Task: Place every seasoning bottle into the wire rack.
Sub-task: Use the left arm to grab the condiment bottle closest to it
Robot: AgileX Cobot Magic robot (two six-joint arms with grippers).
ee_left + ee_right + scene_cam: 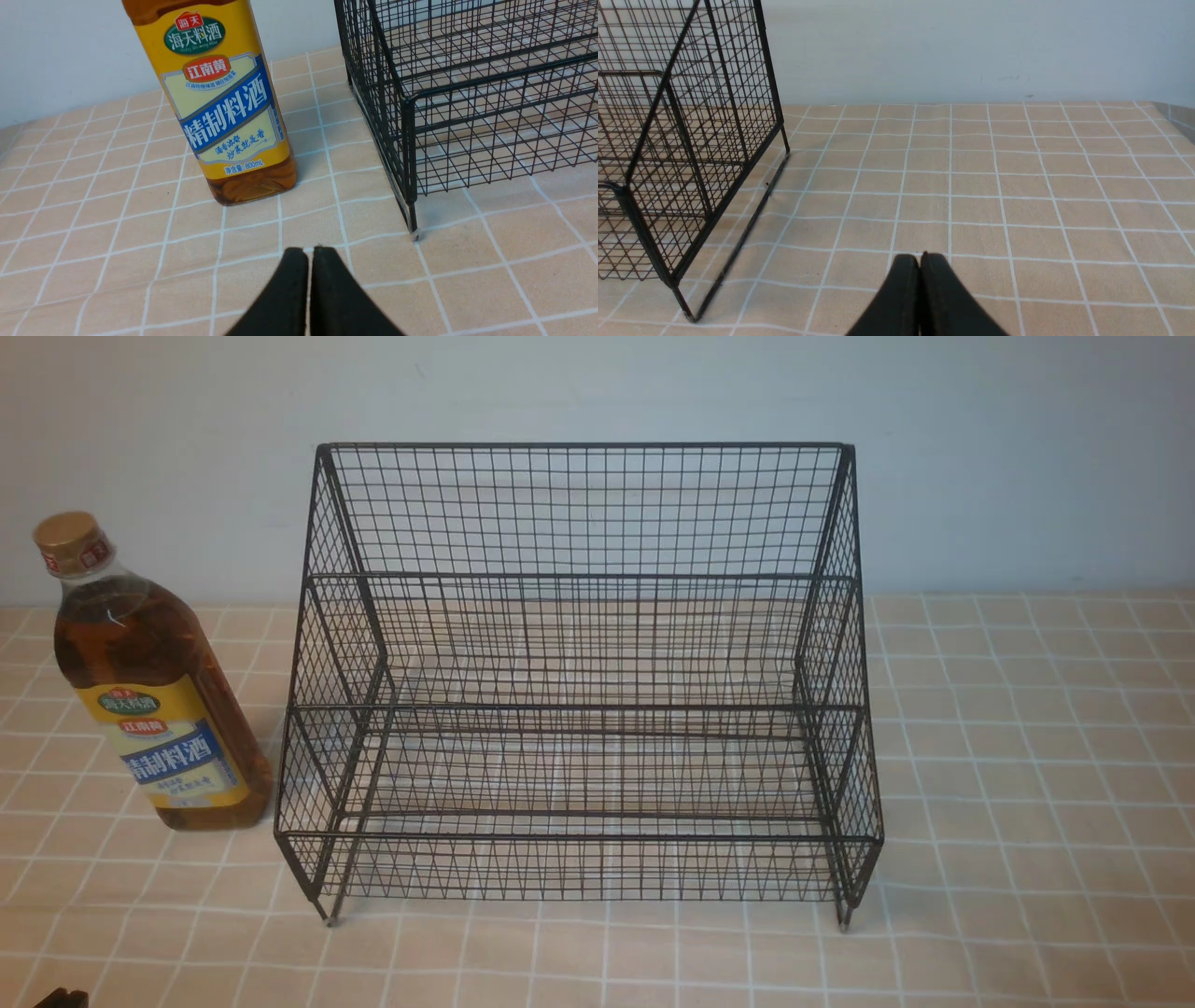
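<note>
"Seasoning bottle (154,681): count and place?"

"One. Upright on the tabletop (1027,756), outside the wire rack (579,577), just beside its left side near the front corner, with a narrow gap between. Amber liquid, tan-gold cap, yellow-and-blue label facing the robot."

"Wire rack?"

"One. Black mesh, stepped tiers, tall back, standing on short legs mid-tabletop."

"Left jaws?"

"Pressed together, nothing between them. The seasoning bottle (224,93) stands straight ahead of them, apart, with bare tabletop (117,233) between. The wire rack (411,140) is off to one side."

"Right jaws?"

"Closed tip to tip, holding nothing, over the tabletop (1017,186) on the right of the wire rack (668,107). The rack stands between them and the bottle."
</note>
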